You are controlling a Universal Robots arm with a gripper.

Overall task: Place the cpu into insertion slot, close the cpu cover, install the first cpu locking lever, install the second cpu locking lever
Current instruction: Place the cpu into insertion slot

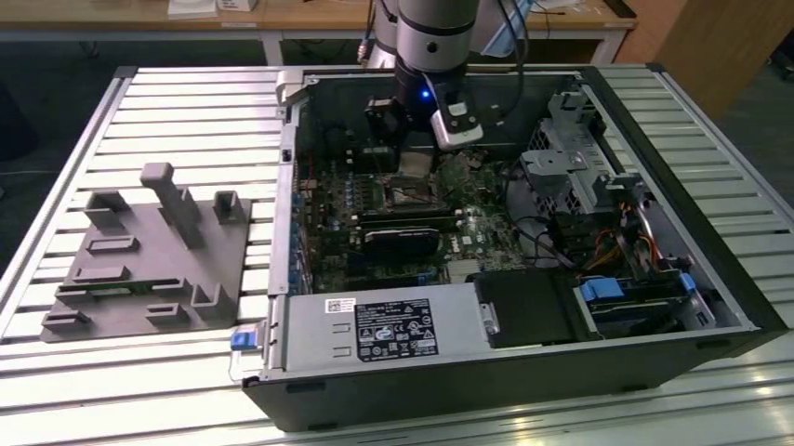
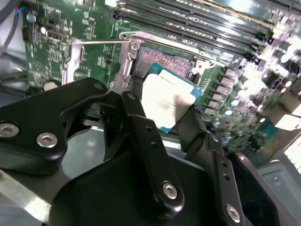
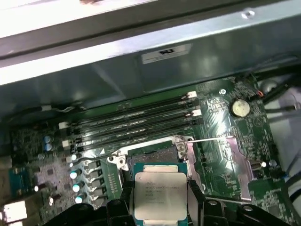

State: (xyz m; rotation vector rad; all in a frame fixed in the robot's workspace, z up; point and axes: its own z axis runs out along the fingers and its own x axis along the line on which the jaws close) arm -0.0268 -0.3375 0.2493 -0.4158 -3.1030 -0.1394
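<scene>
The hand point(image 3: 161, 201) is clamped on the cpu point(image 3: 161, 195), with black matte fingers point(image 3: 126, 200) pressing its two opposite edges. The chip is a flat square with a pale, brushed silvery-tan face, bordered by a thin teal-green rim in the second wrist view point(image 2: 165, 96). There it sits slightly tilted in the grip. Right past it is the insertion slot point(image 3: 155, 157), a square socket with a dark, finely grained centre and a bright metal rim. The chip hangs just over the slot's near edge, and I can't tell if they touch. Beside the socket, the cpu cover point(image 3: 233, 159) lies flipped open, a thin shiny silver plate on the green circuit board. A slim wire lever point(image 3: 209, 139) runs along it. Further out are the long black memory slots point(image 3: 136, 122) in parallel rows and a round silver coin battery point(image 3: 240, 107). In the exterior view, the grey arm point(image 1: 429, 37) reaches down into the open black computer case point(image 1: 732, 307), which lies on a ribbed metal surface point(image 1: 186, 102).
</scene>
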